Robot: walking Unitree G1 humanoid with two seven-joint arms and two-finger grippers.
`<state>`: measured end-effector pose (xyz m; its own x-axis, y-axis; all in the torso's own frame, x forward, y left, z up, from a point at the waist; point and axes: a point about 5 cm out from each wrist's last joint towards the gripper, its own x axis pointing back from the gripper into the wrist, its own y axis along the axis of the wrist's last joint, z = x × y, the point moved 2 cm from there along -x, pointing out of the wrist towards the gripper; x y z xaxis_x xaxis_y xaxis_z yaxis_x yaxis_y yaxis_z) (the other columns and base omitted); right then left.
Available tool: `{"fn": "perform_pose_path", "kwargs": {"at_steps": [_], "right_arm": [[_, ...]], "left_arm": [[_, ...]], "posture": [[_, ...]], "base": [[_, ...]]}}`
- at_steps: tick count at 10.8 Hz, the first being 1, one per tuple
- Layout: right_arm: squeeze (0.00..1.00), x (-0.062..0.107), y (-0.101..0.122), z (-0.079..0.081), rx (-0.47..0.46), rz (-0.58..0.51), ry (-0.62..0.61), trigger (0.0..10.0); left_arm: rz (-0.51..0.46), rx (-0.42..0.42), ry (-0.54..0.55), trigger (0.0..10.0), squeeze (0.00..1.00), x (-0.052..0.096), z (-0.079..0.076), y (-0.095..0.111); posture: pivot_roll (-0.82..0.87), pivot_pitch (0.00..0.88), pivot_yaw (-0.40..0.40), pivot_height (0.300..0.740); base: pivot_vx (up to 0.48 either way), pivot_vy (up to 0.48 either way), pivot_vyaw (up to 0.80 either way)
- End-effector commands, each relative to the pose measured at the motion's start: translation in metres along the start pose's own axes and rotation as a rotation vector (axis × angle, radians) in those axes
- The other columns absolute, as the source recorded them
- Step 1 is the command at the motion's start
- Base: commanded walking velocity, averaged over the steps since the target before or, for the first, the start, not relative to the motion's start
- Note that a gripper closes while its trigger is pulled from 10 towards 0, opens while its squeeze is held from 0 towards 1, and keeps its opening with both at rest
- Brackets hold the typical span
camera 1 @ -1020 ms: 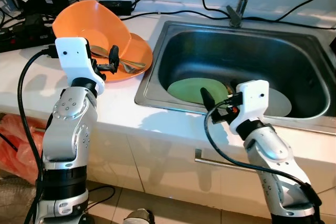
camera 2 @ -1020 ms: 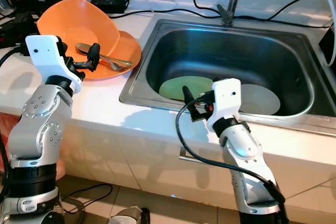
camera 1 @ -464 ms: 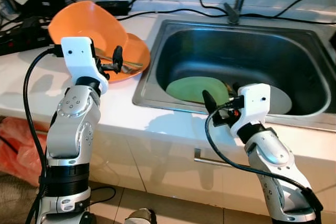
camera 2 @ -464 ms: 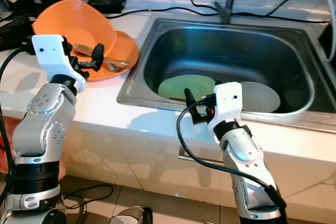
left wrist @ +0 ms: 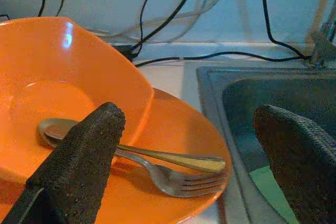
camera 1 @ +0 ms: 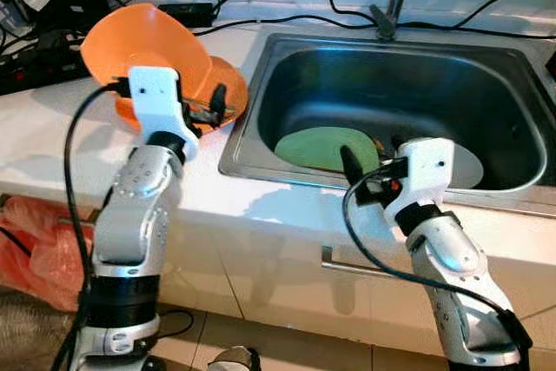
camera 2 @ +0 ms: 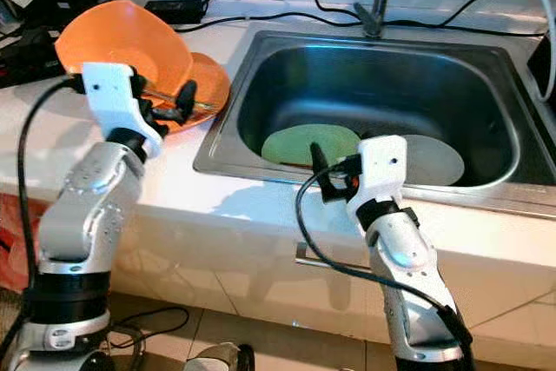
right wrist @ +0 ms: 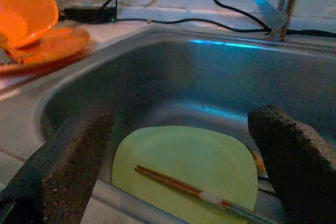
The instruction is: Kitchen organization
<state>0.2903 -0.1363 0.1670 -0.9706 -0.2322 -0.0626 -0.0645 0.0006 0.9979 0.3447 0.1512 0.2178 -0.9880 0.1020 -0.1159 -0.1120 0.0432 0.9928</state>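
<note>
Left wrist view: left gripper (left wrist: 194,145) has its fingers spread wide, nothing between them, aimed at the orange plate (left wrist: 178,145) on the counter (camera 1: 52,128). A fork (left wrist: 168,179) and a spoon (left wrist: 105,145) lie on that plate, just ahead of the fingertips, handles crossing; the spoon's bowl end rests inside an orange bowl (left wrist: 63,93) tilted on the plate's far side. From the head cameras the gripper hovers over the plate's near edge, close to the cutlery but apart from it.

Right gripper (right wrist: 184,150) is also spread apart and empty, hanging at the sink's front rim, pointing in. Inside the sink (camera 1: 486,76) sits a green plate (right wrist: 189,166) with a pair of chopsticks (right wrist: 178,184) lying across it; a grey plate (camera 1: 465,167) lies beside it, partly hidden by the right wrist. Chopsticks are below and ahead of the fingers, no contact.

Step, as I read it: reach phase, both arms lining up on utensils, likely gathering them. Next move probably needs the left gripper to drop lower and straddle the fork or spoon handle before closing; thin flat metal on a slick plate, so it could slide. The tilted bowl could shift if bumped. Faucet (camera 1: 395,2) and black cables (camera 1: 287,19) stay well behind.
</note>
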Motion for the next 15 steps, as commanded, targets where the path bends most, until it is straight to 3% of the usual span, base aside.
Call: {"fn": "perform_pose_path", "kwargs": {"at_steps": [1,3,6,8,9,11,12,15], "right_arm": [[0.0,-0.004,0.007,-0.001,0.002,-0.024,-0.009,10.0],[0.0,0.001,0.009,0.001,0.066,-0.013,0.023,10.0],[0.0,0.007,0.011,0.003,0.026,-0.004,0.07,10.0],[0.0,0.012,0.011,0.013,0.033,0.009,0.141,10.0],[0.0,0.013,0.011,0.015,0.042,0.014,0.164,10.0],[0.0,0.014,0.015,0.017,0.043,0.017,0.204,10.0],[0.0,0.016,0.02,0.026,0.037,0.021,0.29,10.0],[0.0,0.025,0.025,0.029,0.077,0.055,0.426,10.0]], "left_arm": [[-0.013,-0.01,0.023,10.0,0.0,0.002,0.003,0.002],[-0.03,0.001,0.071,10.0,0.0,-0.001,0.008,0.002],[0.042,0.0,0.172,10.0,0.0,-0.011,0.026,-0.005],[0.06,0.21,0.169,10.0,0.0,-0.017,0.013,-0.011],[0.069,0.256,0.167,10.0,0.0,-0.019,0.008,-0.014],[0.062,0.289,0.135,10.0,0.0,-0.026,-0.004,-0.018],[0.091,0.352,0.169,10.0,0.0,-0.033,-0.007,-0.024],[0.151,0.375,0.217,10.0,0.0,-0.038,-0.002,-0.033]], "posture": [[0.13,0.045,0.064,0.74],[0.1,0.047,0.053,0.74],[0.1,0.062,0.051,0.74],[0.09,0.08,0.04,0.74],[0.09,0.082,0.035,0.74],[0.08,0.085,0.025,0.74],[0.07,0.091,0.02,0.74],[0.05,0.11,0.014,0.74]], "base": [[0.0,0.0,0.0],[0.0,0.0,0.0],[0.0,0.0,0.0],[0.0,0.0,0.0],[0.0,0.0,0.0],[0.0,0.0,0.0],[0.0,0.0,0.0],[0.0,0.0,0.0]]}}
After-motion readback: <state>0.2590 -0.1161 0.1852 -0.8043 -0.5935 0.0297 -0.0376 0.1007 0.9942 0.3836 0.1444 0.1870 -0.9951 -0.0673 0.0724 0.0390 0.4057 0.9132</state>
